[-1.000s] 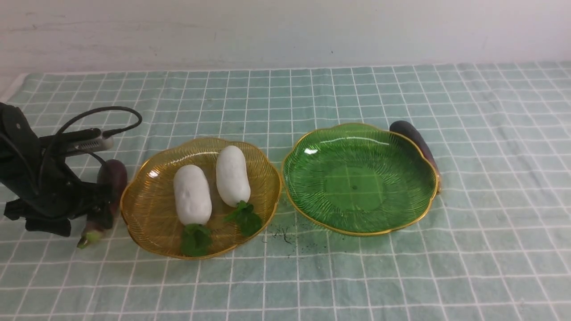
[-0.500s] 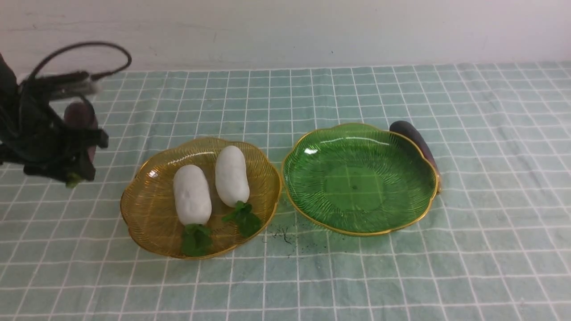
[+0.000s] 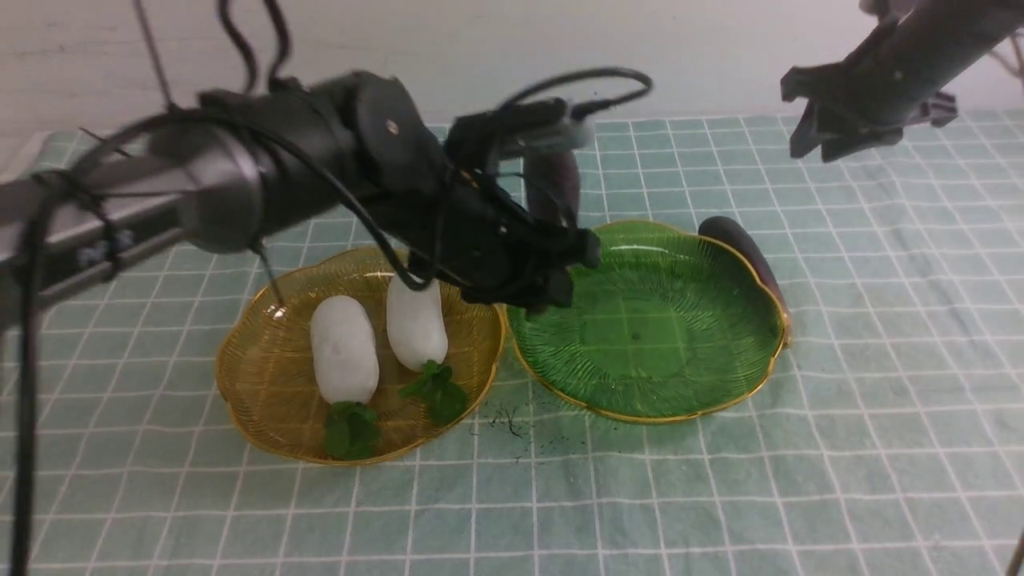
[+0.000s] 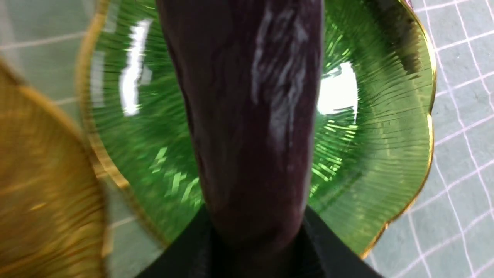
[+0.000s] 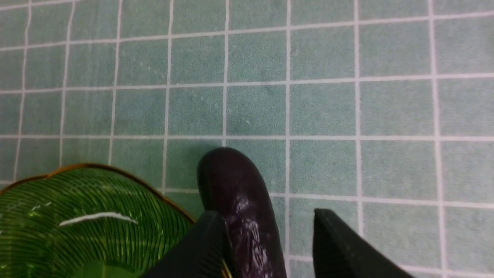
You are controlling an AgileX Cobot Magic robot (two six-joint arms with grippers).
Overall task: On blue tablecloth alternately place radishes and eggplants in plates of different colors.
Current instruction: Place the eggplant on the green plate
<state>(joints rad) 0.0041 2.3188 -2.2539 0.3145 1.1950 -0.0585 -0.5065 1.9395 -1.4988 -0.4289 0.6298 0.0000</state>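
Observation:
My left gripper is shut on a dark purple eggplant and holds it in the air over the left edge of the green plate. In the left wrist view the eggplant hangs over the green plate. Two white radishes lie side by side in the amber plate. A second eggplant lies on the blue tablecloth against the green plate's far right rim. My right gripper is open and empty, high above that eggplant.
My left arm stretches across above the amber plate, with cables looping over it. Dark crumbs lie on the cloth between the plates' near edges. A white wall closes off the far side of the table.
My left gripper has lifted the eggplant from the cloth left of the amber plate and swung it right to the green plate. My right arm has come into view at the upper right.

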